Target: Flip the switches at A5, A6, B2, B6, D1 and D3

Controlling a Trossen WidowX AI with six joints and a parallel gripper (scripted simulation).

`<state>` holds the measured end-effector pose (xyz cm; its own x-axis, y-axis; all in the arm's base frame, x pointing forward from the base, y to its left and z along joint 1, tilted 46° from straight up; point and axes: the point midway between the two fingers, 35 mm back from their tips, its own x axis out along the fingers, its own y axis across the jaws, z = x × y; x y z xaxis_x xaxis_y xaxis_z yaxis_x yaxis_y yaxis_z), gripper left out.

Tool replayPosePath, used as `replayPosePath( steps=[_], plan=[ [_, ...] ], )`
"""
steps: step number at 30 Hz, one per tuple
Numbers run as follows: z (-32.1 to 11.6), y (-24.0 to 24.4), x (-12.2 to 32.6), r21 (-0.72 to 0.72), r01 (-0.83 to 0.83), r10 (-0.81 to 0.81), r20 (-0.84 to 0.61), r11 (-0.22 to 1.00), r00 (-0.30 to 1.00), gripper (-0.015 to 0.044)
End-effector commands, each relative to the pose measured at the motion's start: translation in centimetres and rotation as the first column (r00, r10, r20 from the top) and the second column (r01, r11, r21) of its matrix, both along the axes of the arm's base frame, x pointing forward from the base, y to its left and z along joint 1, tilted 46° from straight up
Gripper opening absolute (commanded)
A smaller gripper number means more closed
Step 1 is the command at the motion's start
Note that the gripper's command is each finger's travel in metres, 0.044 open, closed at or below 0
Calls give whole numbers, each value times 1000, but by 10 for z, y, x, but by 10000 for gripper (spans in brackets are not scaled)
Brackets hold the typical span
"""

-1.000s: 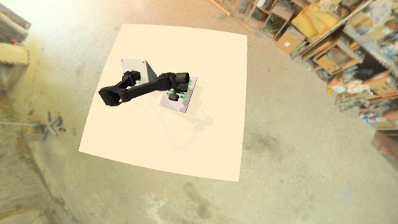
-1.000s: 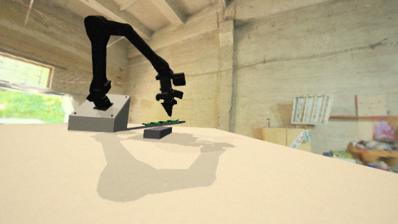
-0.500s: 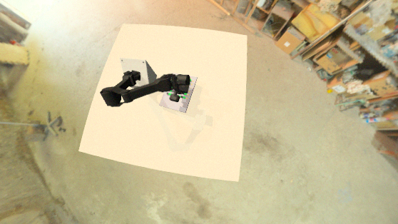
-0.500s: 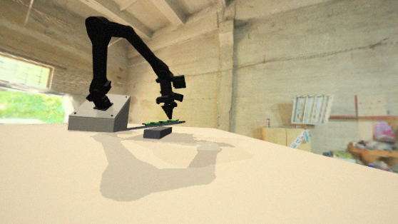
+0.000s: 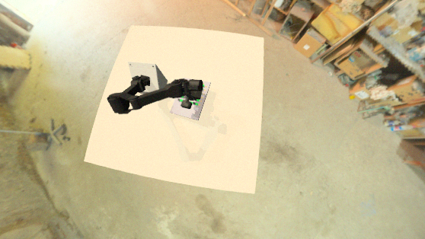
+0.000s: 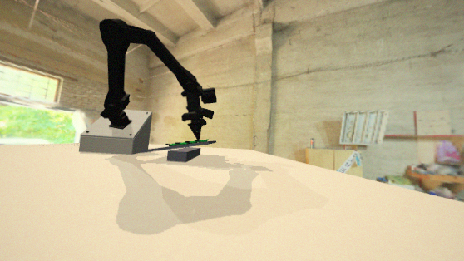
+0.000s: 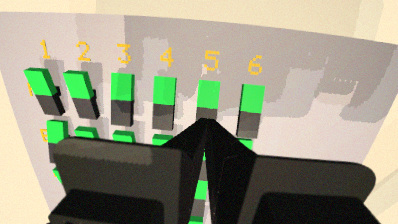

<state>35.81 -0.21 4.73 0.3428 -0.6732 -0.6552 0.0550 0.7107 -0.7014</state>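
Observation:
The switch panel (image 5: 191, 113) (image 6: 155, 149) (image 7: 310, 135) carries green and dark rocker switches. My gripper (image 6: 198, 139) (image 7: 206, 125) is shut and empty, pointing down. Its tips overlap the near, dark end of switch A5 (image 7: 208, 95) in the wrist view; contact cannot be told. Switch A6 (image 7: 251, 100) is just to the right, with its green far half and dark near half showing. Only the far green parts of B1, B2 (image 7: 86, 133), B3, B4 and B6 (image 7: 246, 144) show above the fingers. B5 is mostly covered. D1 and D3 are hidden behind the gripper.
Switches A1 (image 7: 42, 85), A2 (image 7: 80, 87), A3 (image 7: 122, 90) and A4 (image 7: 164, 92) stand left of the tips. A dark block (image 6: 179, 155) supports the tilted panel. The arm's grey base (image 5: 146, 68) (image 6: 106, 144) stands beyond the panel's near edge.

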Motion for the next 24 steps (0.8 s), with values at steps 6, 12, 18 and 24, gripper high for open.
replayPosePath(
  steps=[6,12,18,24],
  plan=[
    [-1,0,0,1,-3,3,-2,1000,1000,0],
    [-2,-1,1,1,-3,3,-2,1000,1000,0],
    [-2,-1,1,1,-3,3,-2,1000,1000,0],
    [-3,-2,1,0,-3,3,-2,1000,1000,0]
  ],
)
